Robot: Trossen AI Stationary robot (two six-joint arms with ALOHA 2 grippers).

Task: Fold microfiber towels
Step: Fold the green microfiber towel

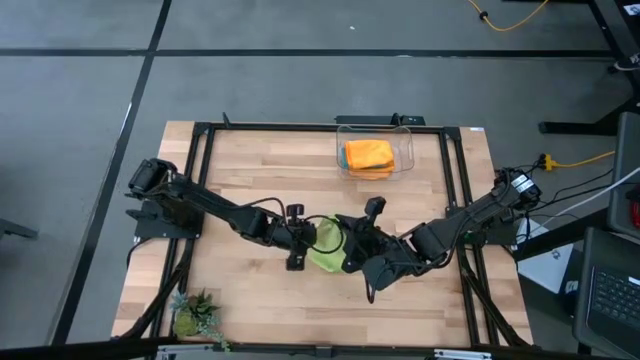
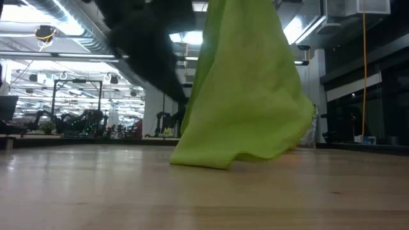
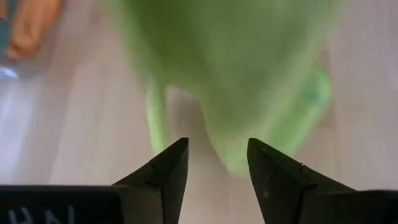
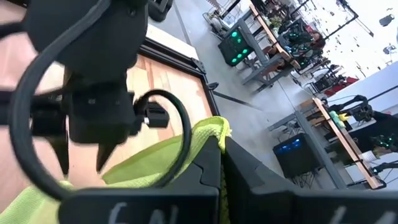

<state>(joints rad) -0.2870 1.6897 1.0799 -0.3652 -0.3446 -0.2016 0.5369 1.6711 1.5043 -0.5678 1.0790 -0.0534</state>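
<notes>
A lime green towel (image 1: pixel 325 252) hangs at the table's middle. In the low view it drapes down from above, and its lower edge (image 2: pixel 204 160) rests on the wood. My right gripper (image 1: pixel 352 248) is shut on the towel's upper part. My left gripper (image 3: pixel 217 168) is open beside the towel, on its left side, with the green cloth (image 3: pixel 249 74) just ahead of its fingers and untouched. Folded orange cloth (image 1: pixel 368 154) lies in a clear container, with a bit of turquoise (image 1: pixel 348 164) showing under it. My right gripper pinches the lime towel between its two shut fingers at a hemmed upper edge (image 4: pixel 214 132), by a corner. Most of the cloth hangs slack below the hold, and its lower edge lies on the table.
The clear container (image 1: pixel 405 165) stands at the far middle of the table. A small green plant (image 1: pixel 195 315) sits at the near left corner. Black frame rails (image 1: pixel 200 180) run along the table's sides. Bare wood lies near the front edge.
</notes>
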